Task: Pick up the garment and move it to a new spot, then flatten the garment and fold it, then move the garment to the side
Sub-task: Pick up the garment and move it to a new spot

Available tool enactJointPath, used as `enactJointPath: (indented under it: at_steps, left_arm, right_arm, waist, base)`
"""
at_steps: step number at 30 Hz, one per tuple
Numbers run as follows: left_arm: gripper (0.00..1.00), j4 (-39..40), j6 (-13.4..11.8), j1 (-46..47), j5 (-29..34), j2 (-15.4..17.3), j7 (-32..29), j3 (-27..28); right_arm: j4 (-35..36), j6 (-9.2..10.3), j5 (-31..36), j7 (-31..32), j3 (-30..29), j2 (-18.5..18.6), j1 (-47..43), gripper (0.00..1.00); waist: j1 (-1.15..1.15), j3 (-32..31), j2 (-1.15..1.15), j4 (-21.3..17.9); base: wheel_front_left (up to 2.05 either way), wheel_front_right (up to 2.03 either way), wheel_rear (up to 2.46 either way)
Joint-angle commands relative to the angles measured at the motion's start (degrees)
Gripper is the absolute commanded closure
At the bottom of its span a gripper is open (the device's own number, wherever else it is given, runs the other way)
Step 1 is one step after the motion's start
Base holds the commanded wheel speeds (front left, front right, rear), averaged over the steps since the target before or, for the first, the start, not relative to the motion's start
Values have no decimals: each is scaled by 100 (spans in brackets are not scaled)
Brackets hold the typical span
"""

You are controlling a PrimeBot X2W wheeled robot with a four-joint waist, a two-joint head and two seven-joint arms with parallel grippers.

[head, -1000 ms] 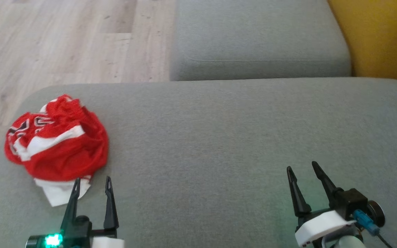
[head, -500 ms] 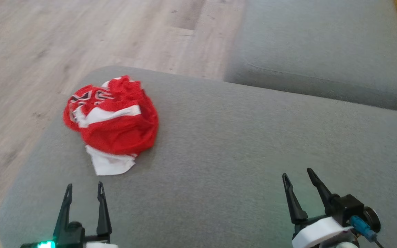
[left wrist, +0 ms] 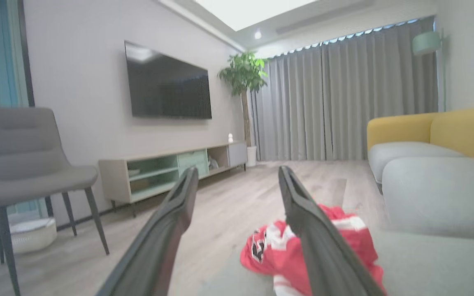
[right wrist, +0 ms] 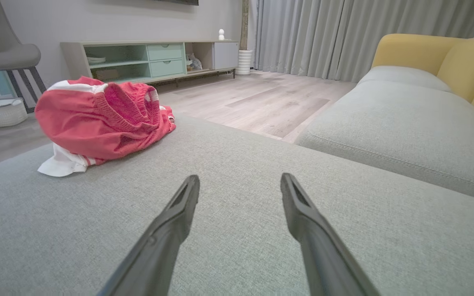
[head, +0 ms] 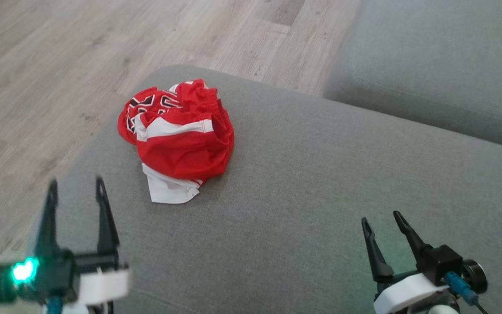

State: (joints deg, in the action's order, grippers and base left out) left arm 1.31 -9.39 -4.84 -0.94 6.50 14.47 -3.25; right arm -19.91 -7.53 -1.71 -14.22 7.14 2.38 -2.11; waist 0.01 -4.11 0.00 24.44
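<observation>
While the garment [head: 177, 135] lies crumpled in a heap near the far left corner of the grey seat cushion [head: 312, 200], both arms hang back on the near side with nothing in them. It is red with white bands and black-and-white lettering on its left side, and a white flap sticks out from under the heap toward the robot. The left gripper [head: 76, 181] sits over the cushion's left edge, on the near side of the garment and apart from it, fingers spread wide and empty, a green light glowing on its body. It looks a bit blurred in the head view. In the left wrist view one finger overlaps the red cloth, but the head view shows a clear gap. The right gripper [head: 381, 217] is over the near right part of the cushion, well apart from the garment, fingers also spread and empty, pointing across bare fabric. Pale wood floor [head: 59, 65] lies beyond the cushion's left side, and a second grey cushion [head: 442, 65] lies past its far right. Around the room are a wall TV [left wrist: 167, 82], a low cabinet [left wrist: 171, 168], a grey chair [left wrist: 19, 152], a potted plant [left wrist: 243, 74], grey curtains [left wrist: 344, 98] and a yellow sofa back [left wrist: 447, 127].
</observation>
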Motion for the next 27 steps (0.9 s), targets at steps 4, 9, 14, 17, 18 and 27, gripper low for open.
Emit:
enactJointPath:
  at_steps: [4,9,14,17,18,27]
  left_arm:
    - [0,575,204,1567,67,457,52,318]
    - [0,266,400,2822,51,696,52,335]
    - [0,-724,689,4352,13,737,52,107]
    - [0,-1734,864,5126,-304,541,52,142]
    - [0,-2271,905,5307,-418,487,50,182]
    - [0,-5603,1580,6078,-729,300,-1045,-253]
  right_arm:
    - [233,4,406,-78,-125,50,213,0]
    - [268,4,767,-78,-307,50,347,0]
    - [351,4,1196,-78,-508,50,531,0]
    - [392,4,1427,-78,-620,50,638,0]
    - [386,4,1488,-78,-617,51,664,0]
    - [458,4,1643,-78,-708,221,766,0]
  waist:
    - [-1,487,0,70]
    - [-1,891,0,104]
    - [-1,1393,0,171]
    - [-1,1630,0,220]
    - [-1,1672,0,210]
    - [-1,2063,0,108]
  base:
    - [0,0,0]
    - [0,0,0]
    - [0,0,0]
    - [0,0,0]
    - [0,0,0]
    - [0,0,0]
